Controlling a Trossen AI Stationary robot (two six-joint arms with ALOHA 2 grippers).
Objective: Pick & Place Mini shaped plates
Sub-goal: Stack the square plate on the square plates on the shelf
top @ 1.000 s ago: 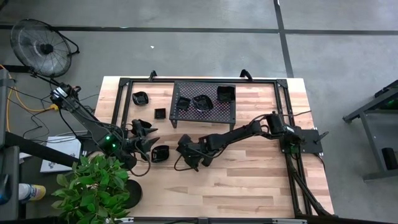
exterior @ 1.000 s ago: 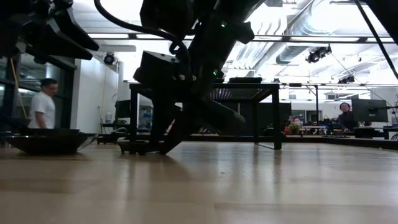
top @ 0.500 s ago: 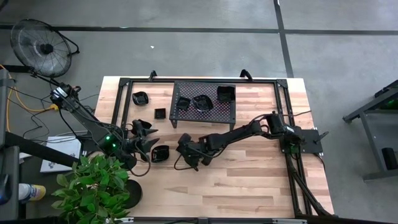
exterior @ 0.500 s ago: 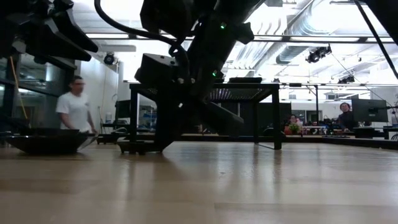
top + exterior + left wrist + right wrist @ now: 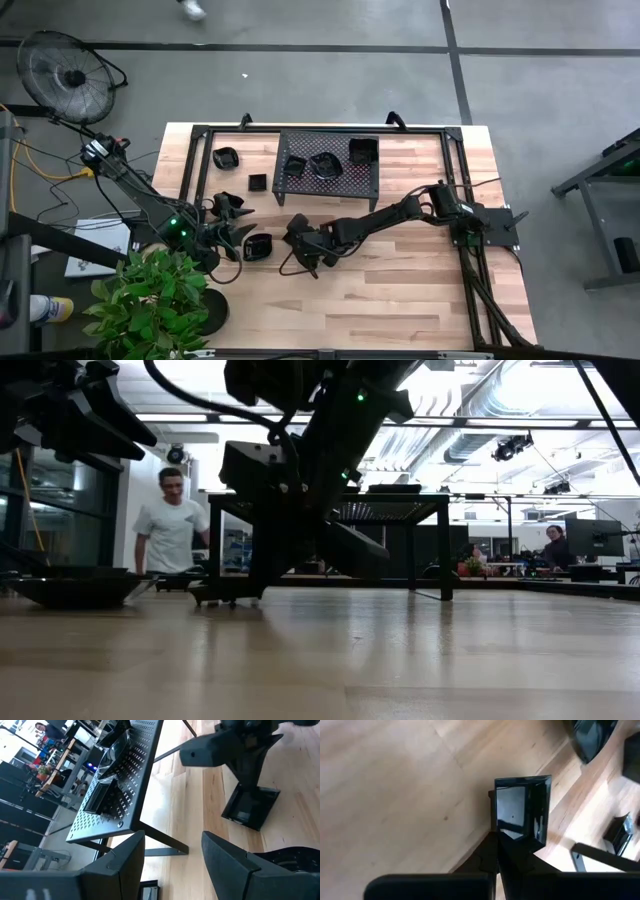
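Several mini shaped plates lie about: some on the black mesh rack (image 5: 327, 165), others on the table at the far left (image 5: 226, 157) and near the middle. My right gripper (image 5: 298, 236) points down at the table's middle, shut on a small square black plate (image 5: 522, 807), which also shows in the left wrist view (image 5: 250, 807). My left gripper (image 5: 240, 228) hangs open above the table to the left of it, nothing between its fingers (image 5: 125, 855). A rounded plate (image 5: 257, 246) lies flat on the wood beside it. My right gripper pinches the square plate's rim (image 5: 506, 831) on one side between its two fingers (image 5: 496, 847). The fingers come from above, slanting down. The plate's bottom appears to rest on the table (image 5: 245, 817).
The mesh rack stands on thin legs (image 5: 443, 550) at the far middle, with a black frame (image 5: 200, 160) around the table's far half. A potted plant (image 5: 155, 300) stands at the near left corner. A person (image 5: 172, 525) walks beyond the table.
My right gripper has shut on the square plate's rim, its fingers drawing together while staying in place. The plate has stayed where it was. A person has walked across the room behind the table.
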